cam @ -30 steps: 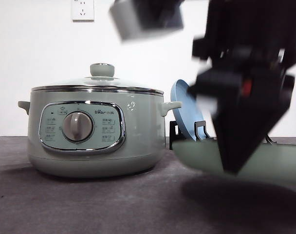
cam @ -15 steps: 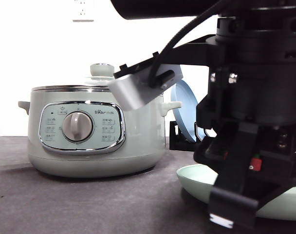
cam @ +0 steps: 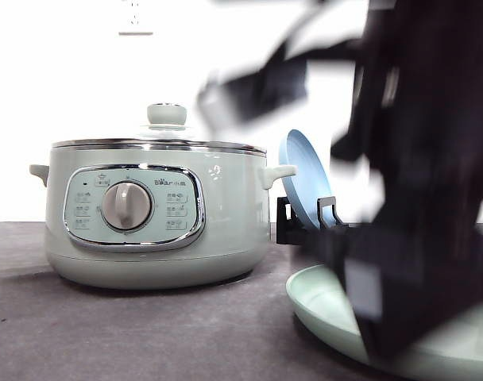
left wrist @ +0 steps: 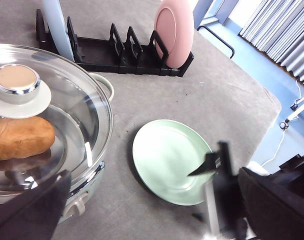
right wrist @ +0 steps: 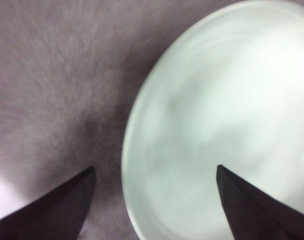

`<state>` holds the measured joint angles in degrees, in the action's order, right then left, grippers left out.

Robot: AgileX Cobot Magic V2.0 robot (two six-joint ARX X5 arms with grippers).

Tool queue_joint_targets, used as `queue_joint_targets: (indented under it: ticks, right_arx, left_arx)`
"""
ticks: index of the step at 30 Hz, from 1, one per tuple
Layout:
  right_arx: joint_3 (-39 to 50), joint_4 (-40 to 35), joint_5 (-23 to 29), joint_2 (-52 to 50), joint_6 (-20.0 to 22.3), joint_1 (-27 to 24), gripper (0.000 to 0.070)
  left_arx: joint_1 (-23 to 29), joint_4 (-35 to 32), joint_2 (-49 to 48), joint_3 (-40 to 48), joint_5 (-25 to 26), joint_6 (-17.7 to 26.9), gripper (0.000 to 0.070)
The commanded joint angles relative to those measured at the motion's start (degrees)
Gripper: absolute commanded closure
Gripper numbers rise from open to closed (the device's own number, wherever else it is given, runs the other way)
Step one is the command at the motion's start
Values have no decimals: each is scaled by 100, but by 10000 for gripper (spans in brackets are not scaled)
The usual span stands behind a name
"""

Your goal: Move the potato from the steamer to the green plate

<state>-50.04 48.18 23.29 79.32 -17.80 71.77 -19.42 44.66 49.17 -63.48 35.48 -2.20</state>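
The pale green steamer [cam: 154, 214] stands at the left with its glass lid [left wrist: 67, 115] on. Through the lid I see the orange-brown potato [left wrist: 19, 137] lying inside. The green plate [cam: 329, 305] lies flat on the table to the steamer's right, also in the left wrist view as the green plate [left wrist: 167, 160] and in the right wrist view as the green plate [right wrist: 222, 125]. My right gripper [right wrist: 152, 210] hangs open just over that plate's rim, holding nothing; in the front view the right gripper [cam: 400, 302] is a dark blur. My left gripper [left wrist: 152, 220] is open above the steamer's edge.
A black dish rack [left wrist: 117, 52] stands behind the steamer, holding a blue plate [cam: 305, 186] and a pinkish plate [left wrist: 174, 32]. The table's edge [left wrist: 262, 125] drops off beyond the green plate. Grey table [cam: 146, 333] lies bare in front of the steamer.
The right arm has swung across the front view and is now motion-blurred. The green plate, raised and blurred a second ago, now rests flat on the table. The steamer has not moved.
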Motion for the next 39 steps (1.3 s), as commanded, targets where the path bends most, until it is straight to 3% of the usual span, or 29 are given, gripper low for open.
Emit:
queue_joint_targets:
  ticks: [1,10,19,25,28,30,39]
  right_arx:
    - [-206,-13,-163,-251,-88,15,201]
    - [-339,-57,-1608,-1875,204,-982,201]
    - [-339,-256,-2390,-3225,529,-2443,198]
    - [-339,-364,-3282,-3909,410,-3237,197]
    - [-339,-358,-3729,-4149,206,-3460,185]
    - [-339,-324,-3874,-4292,75,-3538,139]
    - [-405,-299,-3887,-4587,-338,-3554,108]
  left_arx:
    - [-22,-48,35,-138,33,87,0]
    - [-22,37,35,-138,33,87,0]
    - [-22,173,37,-138,31,90,0]
    - [-22,319,37,-140,-13,90,0]
    - [-22,367,37,-140,-216,53,0]
    - [-22,428,53,-197,-453,0,0]
    - [-65,1339,857,-1433,-1554,178,0]
